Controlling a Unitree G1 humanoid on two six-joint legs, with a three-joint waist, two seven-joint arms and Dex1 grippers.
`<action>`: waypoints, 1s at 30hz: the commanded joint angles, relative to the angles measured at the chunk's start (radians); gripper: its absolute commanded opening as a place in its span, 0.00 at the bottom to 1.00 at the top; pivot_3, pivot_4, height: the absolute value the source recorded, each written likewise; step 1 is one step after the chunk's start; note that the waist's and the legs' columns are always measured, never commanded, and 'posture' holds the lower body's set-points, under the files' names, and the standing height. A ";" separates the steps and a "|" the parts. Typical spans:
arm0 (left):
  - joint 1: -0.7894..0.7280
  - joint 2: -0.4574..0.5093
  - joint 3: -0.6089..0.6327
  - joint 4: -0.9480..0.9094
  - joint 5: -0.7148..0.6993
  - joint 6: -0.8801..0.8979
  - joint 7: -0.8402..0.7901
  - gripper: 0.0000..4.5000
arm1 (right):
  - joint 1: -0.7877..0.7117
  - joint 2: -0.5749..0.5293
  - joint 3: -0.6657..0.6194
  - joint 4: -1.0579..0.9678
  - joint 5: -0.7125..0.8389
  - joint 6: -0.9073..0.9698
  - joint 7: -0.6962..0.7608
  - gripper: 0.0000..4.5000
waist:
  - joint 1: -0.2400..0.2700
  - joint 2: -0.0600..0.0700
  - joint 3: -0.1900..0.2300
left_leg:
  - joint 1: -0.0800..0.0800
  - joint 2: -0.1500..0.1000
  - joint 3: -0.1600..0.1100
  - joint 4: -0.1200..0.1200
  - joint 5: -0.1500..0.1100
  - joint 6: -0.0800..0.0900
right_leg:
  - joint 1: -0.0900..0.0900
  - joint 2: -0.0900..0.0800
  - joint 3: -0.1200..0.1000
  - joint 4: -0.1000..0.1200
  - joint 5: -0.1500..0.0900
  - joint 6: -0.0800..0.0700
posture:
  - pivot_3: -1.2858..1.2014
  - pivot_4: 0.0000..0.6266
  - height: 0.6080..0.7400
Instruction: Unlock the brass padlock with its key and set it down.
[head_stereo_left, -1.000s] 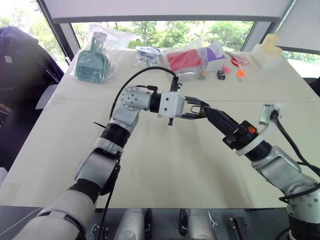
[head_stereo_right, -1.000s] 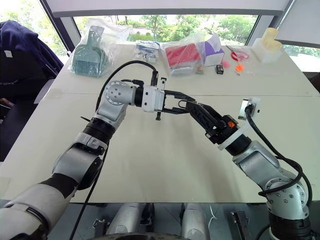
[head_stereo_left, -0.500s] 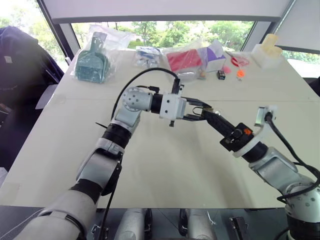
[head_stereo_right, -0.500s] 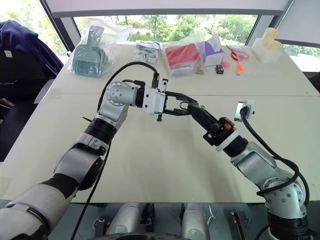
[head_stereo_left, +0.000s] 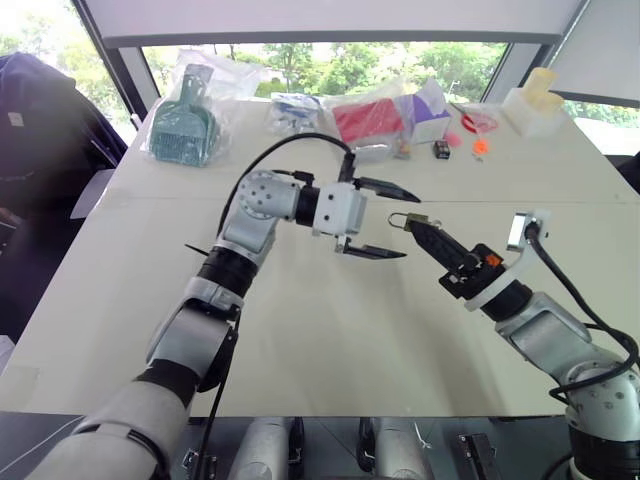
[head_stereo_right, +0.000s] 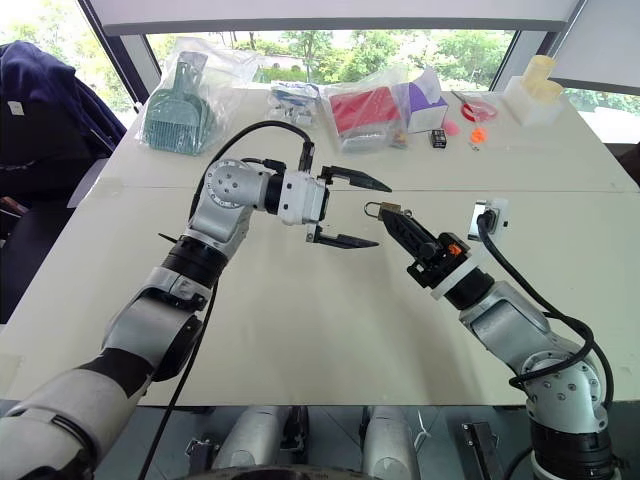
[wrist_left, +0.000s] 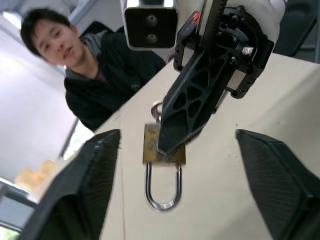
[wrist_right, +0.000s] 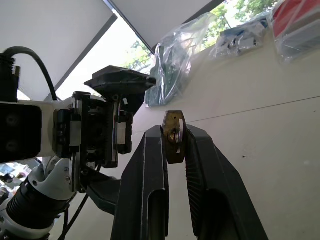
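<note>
We see the right gripper, two black fingers on a grey arm, clamped tight on the small yellowish-brass padlock with its thin silvery U-shaped shackle. In the right wrist view the brass body sits pinched between the two fingertips, its keyhole end turned toward that camera. The padlock is held up in the air above the pale beige table, not resting on it.

The left gripper faces the padlock from just beside it, its jaws spread wide apart and holding nothing. One black finger stands above the level of the padlock and the other below it; neither touches the brass body or the shackle. In the left wrist view the padlock hangs between the two spread fingers with the shackle loop pointing toward that camera. Whether the shackle is sprung free of the body we cannot quite make out, and we see no key clearly.

Well beyond the padlock, along the window edge of the table, lie a teal dustpan in a clear bag and a red packet in plastic.
</note>
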 joint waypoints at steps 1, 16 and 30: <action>0.016 0.018 0.063 -0.093 -0.094 0.235 0.035 0.97 | -0.013 0.012 -0.018 -0.018 -0.005 -0.014 0.002 0.00 | 0.000 0.000 0.000 | 0.000 0.000 0.000 0.000 0.000 0.000 | 0.000 0.000 0.000 0.000 0.000 0.000 | 0.52 0.24 0.96; -0.032 -0.022 0.114 0.007 -0.079 0.307 0.137 0.97 | -0.048 0.026 0.010 -0.029 0.019 0.006 0.029 0.00 | 0.002 0.000 0.000 | 0.000 0.000 -0.001 0.000 0.000 0.000 | 0.001 0.000 0.000 0.000 0.000 0.000 | 0.52 0.24 0.96; -0.112 -0.049 0.125 0.214 -0.002 0.107 0.167 0.97 | -0.018 0.040 0.025 -0.072 0.025 -0.005 0.033 0.00 | 0.001 0.000 0.000 | 0.000 0.000 0.000 0.000 0.000 0.000 | 0.000 0.000 0.000 0.000 0.000 0.000 | 0.52 0.24 0.96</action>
